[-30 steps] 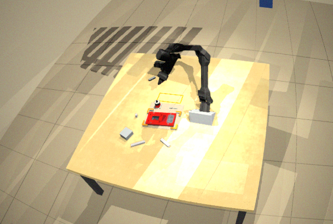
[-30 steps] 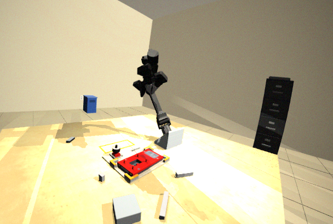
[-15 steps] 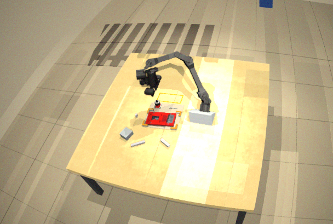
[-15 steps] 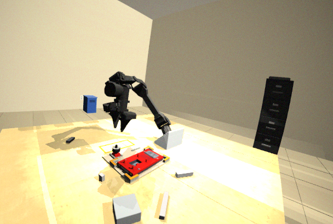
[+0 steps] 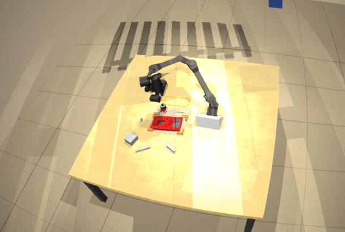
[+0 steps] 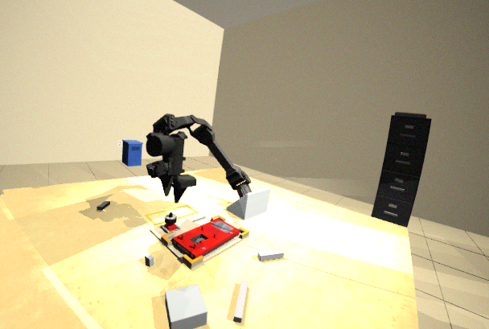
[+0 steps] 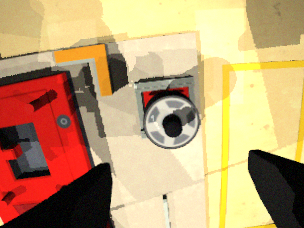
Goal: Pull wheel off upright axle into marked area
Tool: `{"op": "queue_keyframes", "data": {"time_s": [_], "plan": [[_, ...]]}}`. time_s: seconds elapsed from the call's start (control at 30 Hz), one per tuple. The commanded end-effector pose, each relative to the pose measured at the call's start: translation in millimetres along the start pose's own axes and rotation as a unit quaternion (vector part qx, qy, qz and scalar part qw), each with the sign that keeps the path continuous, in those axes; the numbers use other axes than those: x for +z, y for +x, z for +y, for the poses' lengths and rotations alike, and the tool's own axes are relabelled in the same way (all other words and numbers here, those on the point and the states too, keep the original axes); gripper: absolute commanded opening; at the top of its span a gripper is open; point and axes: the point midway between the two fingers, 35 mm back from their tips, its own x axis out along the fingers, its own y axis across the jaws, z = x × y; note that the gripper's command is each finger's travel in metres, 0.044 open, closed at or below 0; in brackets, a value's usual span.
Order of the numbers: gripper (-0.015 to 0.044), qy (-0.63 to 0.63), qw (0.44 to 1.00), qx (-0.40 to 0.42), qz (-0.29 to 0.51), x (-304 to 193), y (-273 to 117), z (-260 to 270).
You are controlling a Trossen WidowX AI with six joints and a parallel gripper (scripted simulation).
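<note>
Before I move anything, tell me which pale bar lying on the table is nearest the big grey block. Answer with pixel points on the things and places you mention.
The longer, thinner bar (image 5: 142,148) (image 6: 240,301); the other (image 5: 171,147) (image 6: 271,256) lies farther off.
</note>
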Motion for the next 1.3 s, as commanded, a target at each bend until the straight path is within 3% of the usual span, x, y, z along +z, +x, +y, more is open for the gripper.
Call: {"op": "queue_keyframes", "data": {"time_s": [0.0,0.4,0.63,0.77,1.03,1.2,1.27], "plan": [[0.0300,0.001,1.000,-0.002,0.002,1,10,0],[0.0300,0.002,1.000,-0.004,0.002,-2,72,-3],[0.0300,0.002,1.000,-0.004,0.002,-2,75,-3],[0.0195,0.004,1.000,-0.002,0.002,-1,72,-2],[0.0142,0.004,1.000,-0.002,0.002,-1,72,-2],[0.0010,0.004,1.000,-0.002,0.002,-1,71,-2],[0.0000,0.004,1.000,-0.002,0.002,-1,70,-2]]}}
